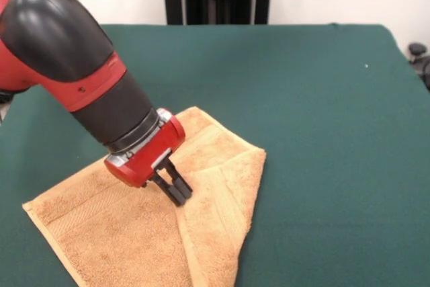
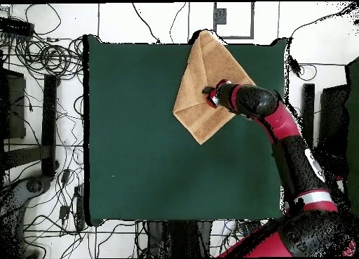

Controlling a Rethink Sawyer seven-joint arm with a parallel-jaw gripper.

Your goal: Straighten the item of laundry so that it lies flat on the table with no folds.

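Black claw [image 1: 179, 191] at the end of the red and black arm [image 1: 80, 78] points down at a slant onto the golden-tan terry towel [image 1: 134, 226], its two fingers [image 1: 171, 189] drawn close together with their tips pressed at the edge of a folded-over flap. Whether any cloth is actually pinched between them is hard to make out; the tips sit right where two layers meet, and the narrow gap between them looks dark.

From the front, the towel lies at the near edge of the green table [image 1: 322, 99], left of the middle, and its lower part is cut off by the bottom of the picture. Its right-hand portion is doubled over along a long fold, so a narrow wedge of cloth lies on top of the rest. A woven border band runs along the left edge. The arm's bulky black elbow and red wrist hide the towel's upper left part.

From overhead, the towel [image 2: 200, 88] reads as a kite shape at the table's [image 2: 140, 144] top edge, right of centre, one corner reaching over that edge. The claw [image 2: 209, 93] is a small dark spot at the arm's tip there, too small to read. Cables [image 2: 42, 56] clutter the floor around the table.
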